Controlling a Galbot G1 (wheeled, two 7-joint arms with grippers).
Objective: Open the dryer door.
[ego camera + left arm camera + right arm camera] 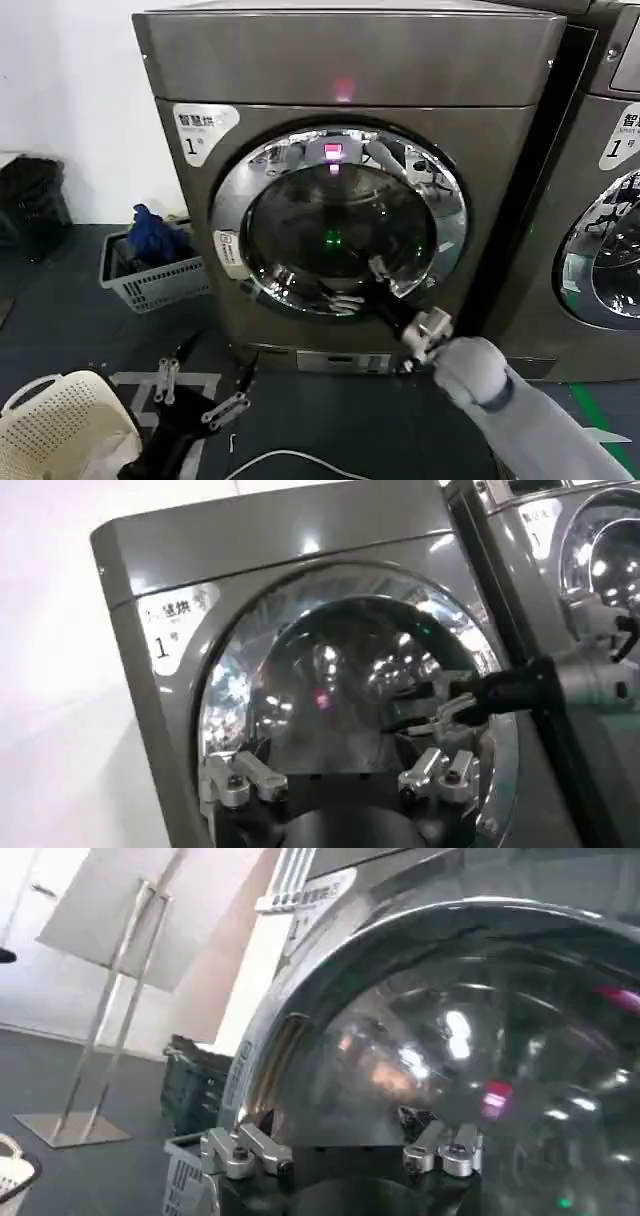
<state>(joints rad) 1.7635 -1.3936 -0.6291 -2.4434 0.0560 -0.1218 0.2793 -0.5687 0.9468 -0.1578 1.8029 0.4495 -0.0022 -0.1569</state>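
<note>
- Two machines side by side: dryer [350,70] with the "1" sticker centre-frame, twin grey machine [610,200] just beside it on the robot's right.
- Dryer door [255,175] fills the dryer front; chrome ring flush all round, so judged still shut.
- Grey laundry basket [150,280] with blue cloth on the floor, left of the dryer; white basket [60,420] nearer the robot.
- Right arm reaches up to the lower-right arc of the ring; right tool [385,285] at the glass edge, fingers parted, closed on nothing visible. Contact with the ring: can't tell.
- Left tool [205,385] low over the floor, well clear of the door, fingers spread, empty. Idle.
- Step in hand, as a judgement: reaching for the door's left edge.
  - Hook a finger behind the rim or latch recess, not on the chrome face; slick surface, likely slip.
  - Pull straight out first to release the latch, then follow the hinge arc toward the right.
  - Keep the wrist aligned with the swing; watch clearance to the twin machine.
</note>
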